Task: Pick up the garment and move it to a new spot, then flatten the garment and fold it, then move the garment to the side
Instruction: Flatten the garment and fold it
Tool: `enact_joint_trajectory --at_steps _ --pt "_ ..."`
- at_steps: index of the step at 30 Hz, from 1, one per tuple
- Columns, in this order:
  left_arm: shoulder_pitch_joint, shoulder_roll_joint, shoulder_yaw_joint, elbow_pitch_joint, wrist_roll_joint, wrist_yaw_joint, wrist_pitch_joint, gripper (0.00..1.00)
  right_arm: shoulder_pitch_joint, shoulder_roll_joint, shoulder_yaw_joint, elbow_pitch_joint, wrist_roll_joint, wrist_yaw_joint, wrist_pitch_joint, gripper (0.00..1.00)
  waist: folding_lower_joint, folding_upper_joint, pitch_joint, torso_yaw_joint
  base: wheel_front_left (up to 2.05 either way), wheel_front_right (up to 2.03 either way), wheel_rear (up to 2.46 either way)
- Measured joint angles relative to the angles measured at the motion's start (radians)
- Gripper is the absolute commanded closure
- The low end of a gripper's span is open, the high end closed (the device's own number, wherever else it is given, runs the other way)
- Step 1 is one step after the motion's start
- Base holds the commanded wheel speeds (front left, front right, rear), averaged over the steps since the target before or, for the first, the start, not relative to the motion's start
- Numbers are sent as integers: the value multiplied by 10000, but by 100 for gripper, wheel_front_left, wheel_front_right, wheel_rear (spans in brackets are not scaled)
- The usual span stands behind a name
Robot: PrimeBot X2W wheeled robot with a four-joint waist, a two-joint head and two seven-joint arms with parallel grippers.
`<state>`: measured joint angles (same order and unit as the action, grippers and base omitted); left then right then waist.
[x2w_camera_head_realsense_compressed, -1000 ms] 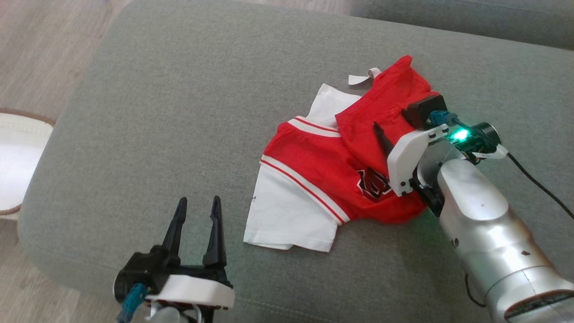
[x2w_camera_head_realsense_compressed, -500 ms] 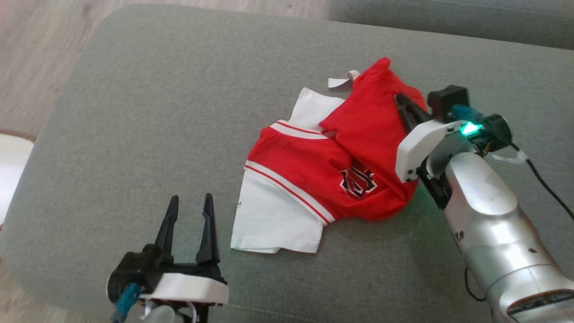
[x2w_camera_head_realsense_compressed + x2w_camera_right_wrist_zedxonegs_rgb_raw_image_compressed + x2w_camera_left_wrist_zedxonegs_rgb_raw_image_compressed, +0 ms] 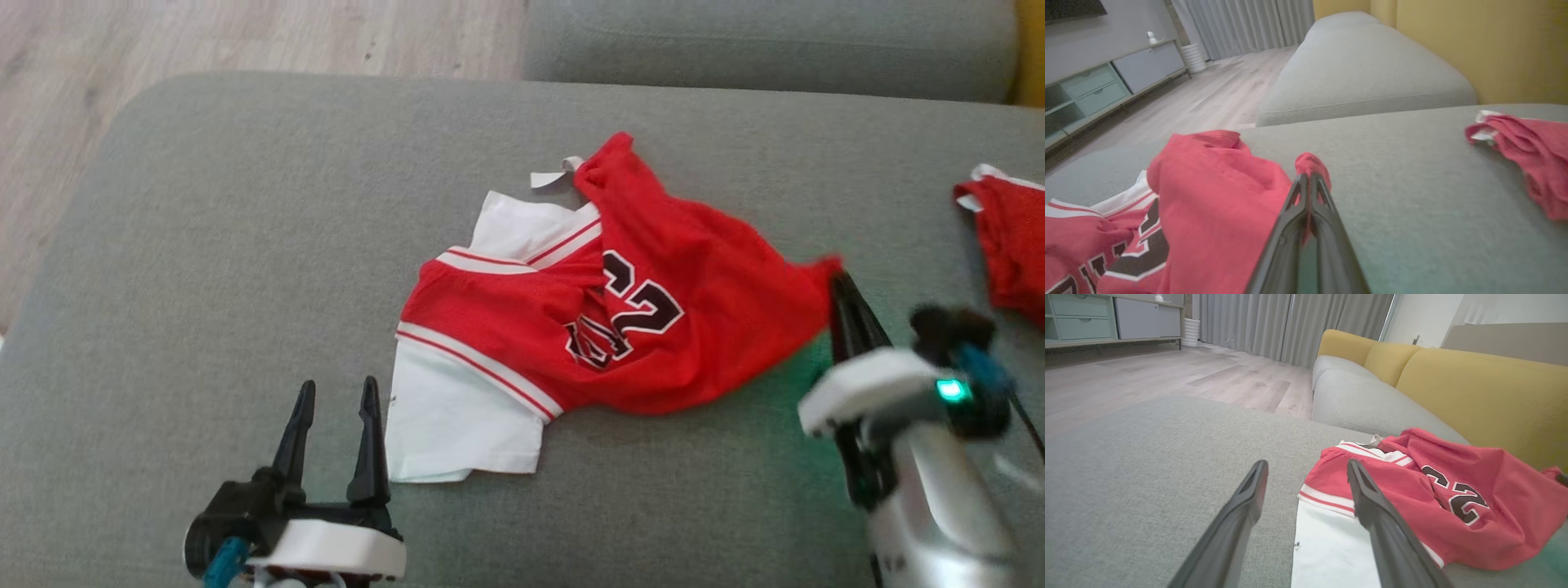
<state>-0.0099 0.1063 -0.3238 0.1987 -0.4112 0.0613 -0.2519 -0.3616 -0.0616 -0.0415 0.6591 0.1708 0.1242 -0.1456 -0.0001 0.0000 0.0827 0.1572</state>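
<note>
The right gripper (image 3: pixel 839 282) has its two dark tapered fingers pressed together on a red corner of the garment (image 3: pixel 637 327), pinching the thin cloth so that it draws out to a point toward the right of the head view. The garment is a red jersey with white panels, red-and-white striped trim and black numerals edged in white. It lies crumpled near the middle of the grey sofa cushion (image 3: pixel 204 245), which has a coarse woven cover and rounded edges. The left gripper (image 3: pixel 337 390) hovers at the lower left with its fingers spread, just beside the jersey's white hem. A second red cloth (image 3: pixel 1008 237) lies bunched at the right edge, well apart from the jersey. Pale wood-plank floor (image 3: pixel 245 33) lies beyond the cushion.

In the left wrist view, the spread fingers frame the cushion's weave and the edge of the garment's smooth white panel. The red body rises in soft folds to the right. Behind it stand a padded yellow backrest (image 3: pixel 1474 388) and pleated grey curtains (image 3: pixel 1290 322).

In the right wrist view, the closed fingers meet at their tips, and a small red fold of the garment bulges just above them. The rest of the garment drapes to the left, and the second red cloth sits at the right on the same cushion.
</note>
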Motion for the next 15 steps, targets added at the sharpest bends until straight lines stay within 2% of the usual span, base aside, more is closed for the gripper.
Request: enact_joint_trajectory --at_steps 11,12,13,14,15 --pt "368 163 -36 -117 0 4 144 0 2094 155 -1308 -738 997 0 -604 100 -1 0 -352 -510 0 0 0" --pt "390 169 -44 -117 -8 6 146 0 2195 155 -1350 -698 1175 0 -675 98 -1 0 -368 -544 0 0 0" --pt "390 178 -50 -121 -8 6 180 0 2279 155 -1348 -616 1302 0 -719 72 0 0 -378 -577 0 0 0" --pt "389 184 -58 -117 -8 6 221 0 2346 159 -1344 -493 1346 0 -761 51 0 0 -384 -606 0 0 0" --pt "388 194 -73 -117 -8 4 221 0 2389 165 -1346 -330 1421 0 -798 8 0 0 -394 -629 0 0 0"
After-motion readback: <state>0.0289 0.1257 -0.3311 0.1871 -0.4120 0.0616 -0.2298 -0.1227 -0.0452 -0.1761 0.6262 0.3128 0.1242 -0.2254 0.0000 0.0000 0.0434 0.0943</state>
